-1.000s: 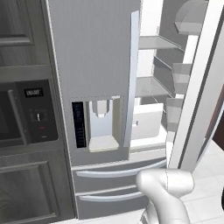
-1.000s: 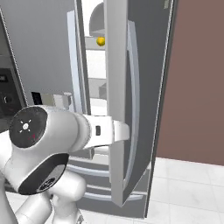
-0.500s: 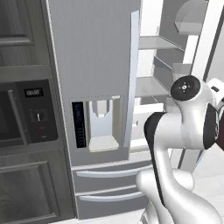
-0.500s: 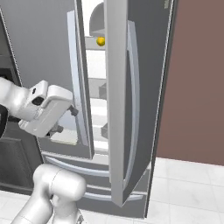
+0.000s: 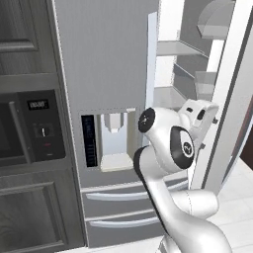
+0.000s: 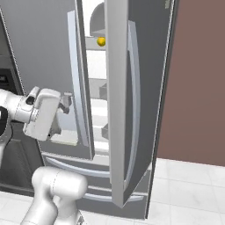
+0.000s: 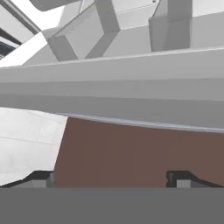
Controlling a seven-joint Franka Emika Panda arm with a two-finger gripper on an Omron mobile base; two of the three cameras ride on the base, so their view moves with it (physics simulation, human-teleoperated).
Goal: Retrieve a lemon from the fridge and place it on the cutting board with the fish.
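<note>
The fridge stands ahead of the base with its left door closed and its right door swung open toward the camera. The closed door carries the recessed water dispenser and a long vertical handle along its inner edge. Two lower drawers sit beneath the doors. To the left of the fridge, a dark built-in microwave is set into grey cabinetry.

The lemon rests on an upper shelf inside the white fridge interior and is seen through the gap between the closed left door and the open right door. It is well above the level of the robot's hand and nothing touches it.

The arm rises from the base and bends at a white elbow in front of the dispenser. The hand is held level, at about dispenser height, just in front of the gap between the doors. The claw points toward the edge of the open right door, near the left door's handle but apart from it.

In the hand view, the two dark fingertips stand far apart at the bottom edge, so the claw is spread wide and holds nothing. Ahead of them lie the grey edge of the open door, its door bins, and a reddish-brown wall.
</note>
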